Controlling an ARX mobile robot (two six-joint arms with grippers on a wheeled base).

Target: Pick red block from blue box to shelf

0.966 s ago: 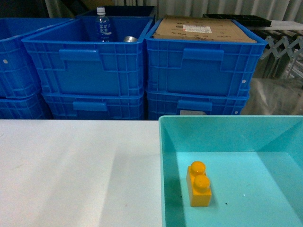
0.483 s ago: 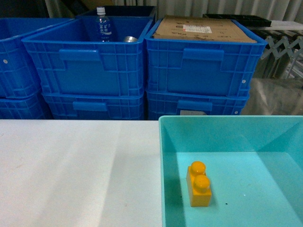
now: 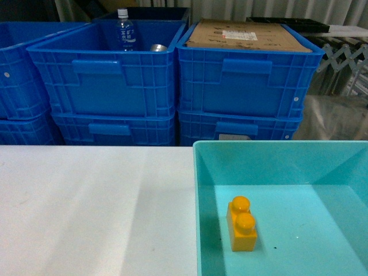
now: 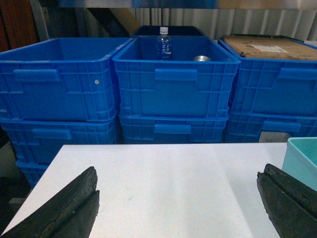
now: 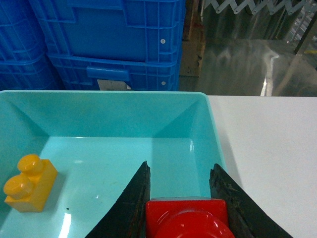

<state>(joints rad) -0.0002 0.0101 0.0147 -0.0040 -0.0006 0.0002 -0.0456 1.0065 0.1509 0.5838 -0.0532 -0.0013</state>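
The red block [image 5: 185,218], glossy with a round stud, sits between the two black fingers of my right gripper [image 5: 181,166], which is shut on it. It hangs above the right part of the blue box [image 5: 104,92], a pale turquoise box near its right wall. In the head view the blue box [image 3: 276,142] occupies the lower right, and neither gripper shows there. My left gripper [image 4: 179,171] stands wide open over the white table [image 3: 86,201], holding nothing. The shelf is out of view.
An orange-yellow two-stud brick [image 3: 242,224] lies on the box floor at the left. Dark blue stacked crates [image 3: 103,80] stand behind the table, one holding a water bottle [image 3: 125,31], another a cardboard sheet [image 3: 244,35]. A metal lattice [image 3: 345,63] stands at the far right.
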